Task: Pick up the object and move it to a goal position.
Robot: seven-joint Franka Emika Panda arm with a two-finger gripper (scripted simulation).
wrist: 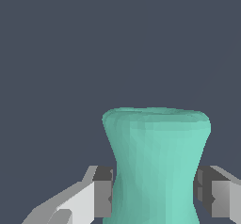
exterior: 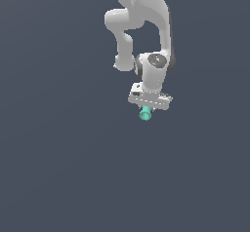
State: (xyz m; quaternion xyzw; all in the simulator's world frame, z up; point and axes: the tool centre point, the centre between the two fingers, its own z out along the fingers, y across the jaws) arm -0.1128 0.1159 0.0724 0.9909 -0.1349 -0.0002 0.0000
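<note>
Peg [wrist: 157,164] sits between my gripper [wrist: 155,190] fingers, whose dark pads [wrist: 104,192] pinch its narrow waist below the flared end; in the exterior view it pokes out under the hand. I judge it light, rigid and smooth, so the waist looks like the safest hold against slipping.

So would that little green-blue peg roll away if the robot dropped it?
Probably, if it landed on its side: the teal peg looks round, so it could roll, likely curving because one end flares wider. It looks solid and stiff, keeping its shape between the gripper pads. Its smooth, waisted sides might slip a little.
</note>
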